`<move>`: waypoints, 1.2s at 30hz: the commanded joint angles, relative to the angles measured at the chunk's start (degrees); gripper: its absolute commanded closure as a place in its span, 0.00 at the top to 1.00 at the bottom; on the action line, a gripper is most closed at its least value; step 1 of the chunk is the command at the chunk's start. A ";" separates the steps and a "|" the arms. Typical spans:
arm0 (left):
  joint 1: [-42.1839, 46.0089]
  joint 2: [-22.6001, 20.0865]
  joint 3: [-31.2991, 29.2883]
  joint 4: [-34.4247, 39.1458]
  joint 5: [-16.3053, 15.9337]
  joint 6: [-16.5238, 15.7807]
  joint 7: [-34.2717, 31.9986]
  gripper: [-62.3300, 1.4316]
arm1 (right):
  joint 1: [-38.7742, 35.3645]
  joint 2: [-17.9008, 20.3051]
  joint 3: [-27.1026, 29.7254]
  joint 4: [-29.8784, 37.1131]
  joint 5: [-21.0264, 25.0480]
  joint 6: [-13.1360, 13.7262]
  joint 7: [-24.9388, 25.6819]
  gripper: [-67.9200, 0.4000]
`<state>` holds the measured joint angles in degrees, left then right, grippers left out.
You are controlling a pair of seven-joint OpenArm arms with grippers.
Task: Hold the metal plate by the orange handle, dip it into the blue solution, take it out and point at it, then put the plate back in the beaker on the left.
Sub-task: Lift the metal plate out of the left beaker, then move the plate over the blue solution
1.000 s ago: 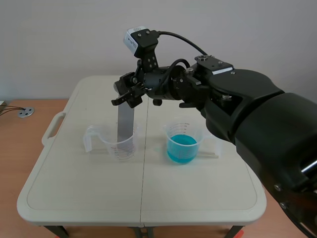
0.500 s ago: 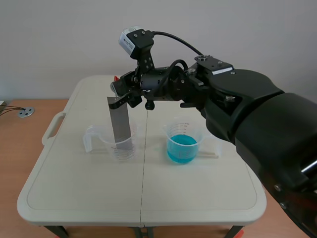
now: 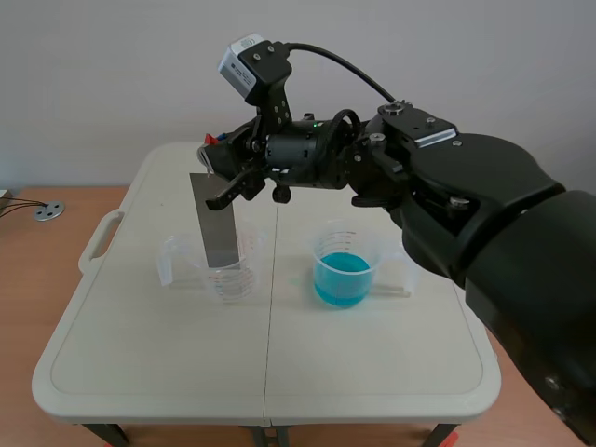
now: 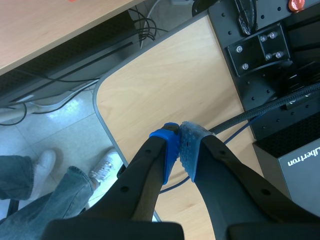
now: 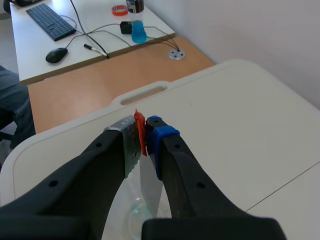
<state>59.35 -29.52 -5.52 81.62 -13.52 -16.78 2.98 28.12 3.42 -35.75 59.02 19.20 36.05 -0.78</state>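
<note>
Orange plastic shows as a thin sliver between the two pads of the right gripper point(image 5: 141, 134): this is the orange handle point(image 5: 139, 128), and the fingers are clamped tight on it. That way the arm touches only the grip and the metal below stays bare for dipping. The metal plate point(image 3: 216, 223) hangs down from the handle, its top leaning a little to the left. Its lower end sits inside the mouth of the clear left beaker point(image 3: 229, 279), not yet clear of the rim. The right arm comes in from the right and reaches past the middle, above both vessels.

The right beaker point(image 3: 344, 244), just to the right of the first and at about the same depth on the white table point(image 3: 140, 354), holds the blue solution point(image 3: 340, 281). It is near enough that, by my reading, a lift and a short sideways carry would put the plate over it. The plate's low edge looks likely to catch a beaker lip if carried across too soon.

The left gripper point(image 4: 180, 142) is closed on nothing, pads pressed together. It is parked off the table above a wooden desk edge, where a person's legs point(image 4: 45, 200) are seen below.
</note>
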 commanded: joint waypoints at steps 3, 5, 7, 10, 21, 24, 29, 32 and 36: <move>0.46 0.26 0.44 0.83 -0.39 -0.55 -0.55 0.07 | -0.15 1.05 0.02 4.28 0.44 0.04 1.29 0.03; 0.48 0.28 0.44 0.83 -0.39 -0.57 -0.55 0.07 | -0.61 1.51 0.13 6.10 0.44 0.02 1.22 0.03; 0.48 0.28 0.44 0.83 -0.72 -0.57 -0.57 0.07 | -1.05 1.99 0.11 7.87 0.44 0.04 1.09 0.03; 0.48 0.26 0.44 0.83 -0.81 -0.55 -0.57 0.07 | -1.36 2.45 0.15 10.25 0.39 0.02 0.87 0.03; 0.48 -0.22 0.24 2.89 -0.83 -0.50 -2.36 0.07 | -1.44 5.95 0.24 21.29 0.50 0.00 -0.20 0.03; 0.46 -0.20 -0.55 4.76 -0.83 -0.48 -3.32 0.07 | -1.46 6.71 1.01 24.06 1.27 0.00 -1.77 0.03; 0.44 -0.22 -3.41 9.62 -2.45 -0.44 -5.20 0.07 | -1.46 8.63 2.49 27.67 5.68 0.00 -4.09 0.03; -0.15 -0.26 -5.86 13.07 -3.43 -0.39 -5.79 0.07 | -1.46 10.40 3.04 29.70 8.46 0.02 -5.66 0.03; -3.52 -2.73 -6.84 16.04 -3.41 -0.37 -5.77 0.07 | -1.46 13.33 3.65 31.82 12.28 0.02 -6.45 0.03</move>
<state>57.04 -30.94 -12.73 97.17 -16.56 -16.75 -2.02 25.67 16.08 -33.23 89.69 30.52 36.14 -7.70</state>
